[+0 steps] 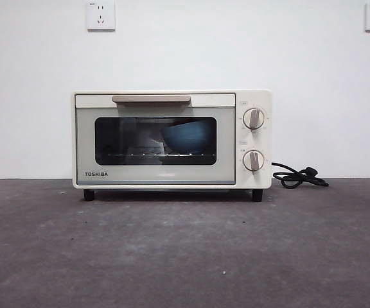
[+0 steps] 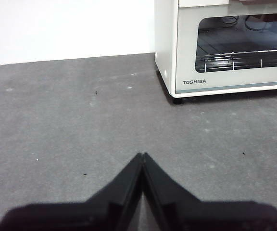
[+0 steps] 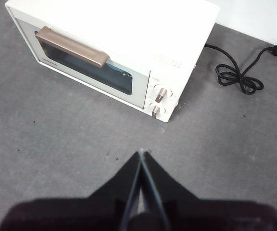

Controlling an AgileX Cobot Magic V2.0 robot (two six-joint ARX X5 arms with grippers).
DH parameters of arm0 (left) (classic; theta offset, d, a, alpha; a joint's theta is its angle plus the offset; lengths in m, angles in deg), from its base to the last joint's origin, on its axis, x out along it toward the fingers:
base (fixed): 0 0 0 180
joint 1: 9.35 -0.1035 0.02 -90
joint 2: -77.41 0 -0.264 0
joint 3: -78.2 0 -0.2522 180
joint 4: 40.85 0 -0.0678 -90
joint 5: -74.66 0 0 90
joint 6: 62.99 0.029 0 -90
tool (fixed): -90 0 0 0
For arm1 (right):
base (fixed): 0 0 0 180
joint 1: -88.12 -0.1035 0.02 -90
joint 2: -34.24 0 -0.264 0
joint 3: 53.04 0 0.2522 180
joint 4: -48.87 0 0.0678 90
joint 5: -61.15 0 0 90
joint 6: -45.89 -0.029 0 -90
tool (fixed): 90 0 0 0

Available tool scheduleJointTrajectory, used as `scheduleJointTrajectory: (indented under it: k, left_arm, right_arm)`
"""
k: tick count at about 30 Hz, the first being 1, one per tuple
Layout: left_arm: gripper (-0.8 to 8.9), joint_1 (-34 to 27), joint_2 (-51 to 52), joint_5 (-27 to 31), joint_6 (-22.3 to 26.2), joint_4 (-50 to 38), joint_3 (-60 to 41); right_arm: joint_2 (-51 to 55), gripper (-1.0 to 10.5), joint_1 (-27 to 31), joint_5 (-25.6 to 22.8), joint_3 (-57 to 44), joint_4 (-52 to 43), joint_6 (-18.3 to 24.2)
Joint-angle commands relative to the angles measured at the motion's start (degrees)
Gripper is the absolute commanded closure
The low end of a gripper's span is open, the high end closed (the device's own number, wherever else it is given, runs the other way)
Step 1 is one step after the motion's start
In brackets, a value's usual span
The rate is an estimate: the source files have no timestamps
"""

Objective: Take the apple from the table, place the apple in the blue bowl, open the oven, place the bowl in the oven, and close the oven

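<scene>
The blue bowl [image 1: 188, 136] sits inside the oven [image 1: 172, 139], on the wire rack behind the dark glass door, toward the knob side of the chamber. The apple cannot be made out through the glass (tint and reflections hide the bowl's contents). The oven door is shut, flush with the cream body; the beige bar handle [image 1: 151, 99] runs along the door's top edge. Two round knobs [image 1: 254, 119] are stacked one above the other on the panel beside the door. The oven stands on short black feet on the table [image 1: 185, 256], with a white wall behind it.

The black cord [image 1: 299, 176] lies coiled on the table just beside the oven's knob side, its plug resting loose near the wall. Two wall sockets [image 1: 101, 15] sit high on the wall.

Left gripper [image 2: 143, 155]: jaws pressed together, tips meeting, nothing between them; it hangs over bare table, well apart from the oven's near corner. Right gripper [image 3: 141, 153]: jaws likewise clenched and empty, raised above the table in front of the oven, looking down on its top and door. Neither arm appears in the front view.
</scene>
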Motion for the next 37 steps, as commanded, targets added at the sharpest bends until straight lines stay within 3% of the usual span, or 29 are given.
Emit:
scheduleJointTrajectory:
  k: [1, 17, 19, 23, 27, 32, 37]
  left_arm:
    - [8.17, 0.1, 0.0, 0.0, -0.4, -0.1, -0.6]
    - [8.17, 0.1, -0.2, 0.0, -0.4, -0.1, -0.6]
    - [8.17, 0.1, -0.2, 0.0, -0.4, -0.1, -0.6]
    - [8.17, 0.1, -0.2, 0.0, -0.4, -0.1, -0.6]
    - [8.17, 0.1, -0.2, 0.0, -0.4, -0.1, -0.6]
    - [8.17, 0.1, -0.2, 0.0, -0.4, -0.1, -0.6]
    - [8.17, 0.1, -0.2, 0.0, -0.4, -0.1, -0.6]
  right_arm:
    - [-0.3, 9.5, 0.0, -0.2, -0.3, 1.3, 0.4]
    - [4.1, 9.5, 2.4, -0.2, -0.3, 1.2, 0.7]
    - [6.1, 9.5, 3.8, -0.2, -0.4, -1.1, 3.7]
    - [11.2, 9.5, 9.4, 0.3, -4.0, -9.9, 3.8]
    - [18.8, 9.5, 16.3, 2.6, -15.0, -19.8, 5.8]
    - [31.4, 9.5, 24.5, 6.3, -39.2, -36.7, 10.5]
    - [44.2, 9.5, 29.7, 6.3, -65.7, -57.5, 10.8]
